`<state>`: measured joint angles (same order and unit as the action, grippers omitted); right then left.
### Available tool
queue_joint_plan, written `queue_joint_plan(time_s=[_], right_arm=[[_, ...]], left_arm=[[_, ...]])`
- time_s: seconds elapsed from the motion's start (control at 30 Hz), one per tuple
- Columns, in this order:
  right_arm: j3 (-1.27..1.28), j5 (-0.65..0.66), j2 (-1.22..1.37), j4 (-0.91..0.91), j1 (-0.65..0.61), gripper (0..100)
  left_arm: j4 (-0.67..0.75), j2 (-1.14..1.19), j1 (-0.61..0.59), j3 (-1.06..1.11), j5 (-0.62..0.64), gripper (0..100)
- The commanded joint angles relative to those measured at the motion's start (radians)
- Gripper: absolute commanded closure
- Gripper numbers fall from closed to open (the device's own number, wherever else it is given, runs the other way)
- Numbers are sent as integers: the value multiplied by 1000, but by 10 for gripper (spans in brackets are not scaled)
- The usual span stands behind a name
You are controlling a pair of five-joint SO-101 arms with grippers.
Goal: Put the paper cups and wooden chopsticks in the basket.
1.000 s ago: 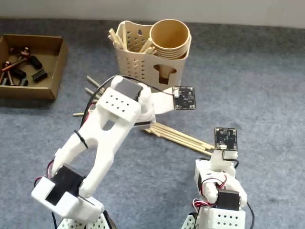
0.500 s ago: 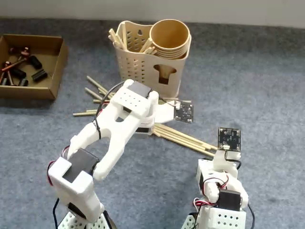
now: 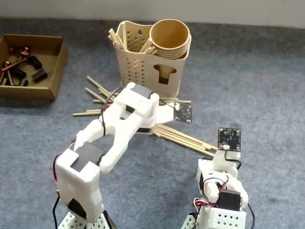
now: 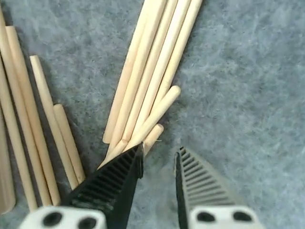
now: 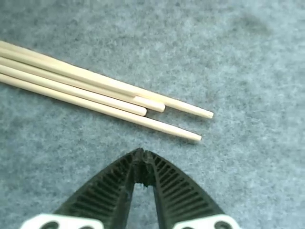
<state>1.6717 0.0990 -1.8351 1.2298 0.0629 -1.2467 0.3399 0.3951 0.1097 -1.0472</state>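
Pale wooden chopsticks (image 4: 152, 71) lie bundled on the grey carpet (image 4: 248, 95), their near ends just at one jaw tip of the left gripper (image 4: 158, 152), whose jaws stand slightly apart and empty, while the right gripper (image 5: 142, 155), jaws pressed together, sits just short of their tapered tips.

The left arm (image 3: 125, 117) was folded back towards its base: its elbow block (image 3: 78, 164), earlier low at the near left, was raised and drawn to the right, and the forearm was tipped steeper. The wrist camera board (image 3: 183, 113) was carried from just in front of the basket (image 3: 138, 67) nearer and down towards the bundle of wooden chopsticks (image 3: 183, 137) on the carpet (image 3: 267, 86), mostly within the first half second. More of the loose chopsticks (image 3: 97, 88) left of the basket were uncovered. The right arm's camera board (image 3: 229, 139) was shifted slightly to the right.
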Motion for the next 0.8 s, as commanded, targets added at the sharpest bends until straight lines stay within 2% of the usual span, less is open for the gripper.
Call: queue_joint_plan(time_s=[0.0, 0.63, 0.77], right_arm=[[127, -2, -5, -30, 10, 993], [127, -2, -5, -30, 10, 993], [127, -2, -5, -30, 10, 993]], left_arm=[[37, 7, -21, -15, -2, 891], [48, 31, -24, -15, 57, 951], [-15, 18, -21, -35, 78, 951]])
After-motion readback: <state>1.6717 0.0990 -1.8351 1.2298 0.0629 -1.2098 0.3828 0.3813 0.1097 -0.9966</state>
